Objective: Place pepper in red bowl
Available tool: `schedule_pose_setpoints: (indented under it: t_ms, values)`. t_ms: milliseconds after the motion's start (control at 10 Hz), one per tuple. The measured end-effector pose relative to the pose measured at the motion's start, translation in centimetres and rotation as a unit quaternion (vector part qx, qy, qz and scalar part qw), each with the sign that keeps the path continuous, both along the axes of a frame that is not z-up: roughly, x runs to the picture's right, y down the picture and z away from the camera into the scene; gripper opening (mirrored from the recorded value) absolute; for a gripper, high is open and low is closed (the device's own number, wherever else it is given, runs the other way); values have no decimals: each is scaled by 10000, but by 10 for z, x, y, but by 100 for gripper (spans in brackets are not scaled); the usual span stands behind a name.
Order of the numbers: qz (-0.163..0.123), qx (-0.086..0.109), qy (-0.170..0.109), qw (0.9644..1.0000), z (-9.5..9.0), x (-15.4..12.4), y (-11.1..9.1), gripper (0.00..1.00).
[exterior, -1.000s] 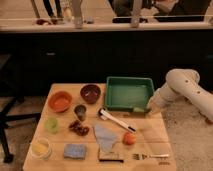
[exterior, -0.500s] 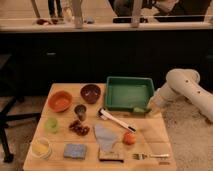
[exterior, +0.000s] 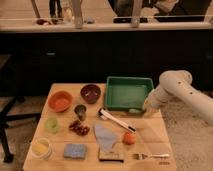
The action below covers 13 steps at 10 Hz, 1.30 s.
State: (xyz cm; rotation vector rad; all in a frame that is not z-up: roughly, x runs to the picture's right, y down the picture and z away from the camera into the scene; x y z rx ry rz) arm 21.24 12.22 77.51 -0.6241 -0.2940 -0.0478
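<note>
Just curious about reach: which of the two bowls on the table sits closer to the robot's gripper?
The darker maroon-brown bowl, beside the green tray; the gripper hangs at that tray's right front corner. The orange-red bowl lies farther left.

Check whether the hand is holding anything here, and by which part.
A pale green thing is held, by its right end: the hand is shut, low beside the near corner of the green tray, with that object in it.
</note>
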Motion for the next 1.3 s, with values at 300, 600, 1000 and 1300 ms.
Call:
schedule_pose_setpoints:
  t_ms: [300, 600, 1000, 1300]
  values:
    - [-192, 18, -216, 9996, 12, -48, -5, 0]
    - [-318, 55, -434, 9985, 22, -83, -12, 0]
    - [-535, 71, -770, 9956, 38, -142, -21, 0]
    - [-684, 81, -954, 9931, 49, -177, -27, 0]
